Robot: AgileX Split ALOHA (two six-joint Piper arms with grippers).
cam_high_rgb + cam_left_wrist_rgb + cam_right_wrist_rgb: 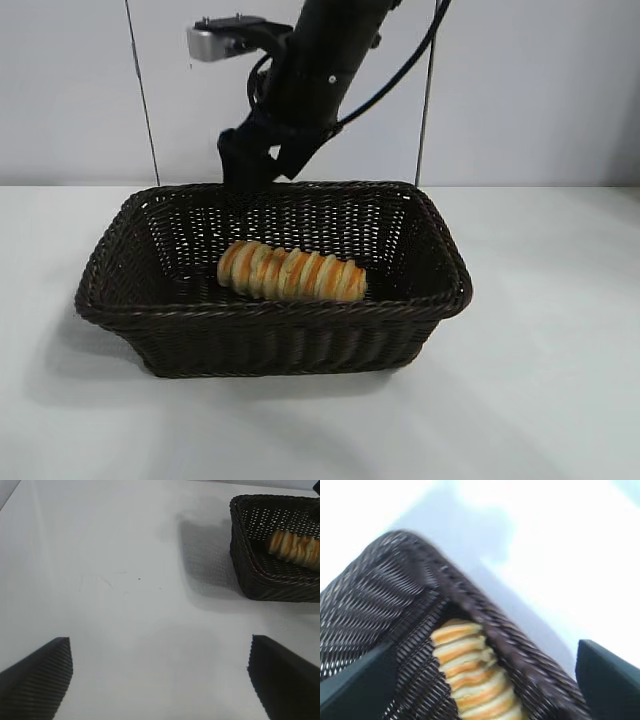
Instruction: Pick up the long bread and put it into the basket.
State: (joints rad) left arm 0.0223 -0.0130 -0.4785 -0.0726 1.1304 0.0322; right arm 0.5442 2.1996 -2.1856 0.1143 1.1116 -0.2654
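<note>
We are seeing the right gripper in the exterior view, where its tip is showing in front of the far rim of the basket and its upper arm is running off the top edge. In the right wrist view, blur is smearing the weave, and the long bread is running off the bottom edge. In the left wrist view, the picture's edge is cutting off that basket and loaf, and the left gripper is showing only two dark fingertips at the bottom corners.
</note>
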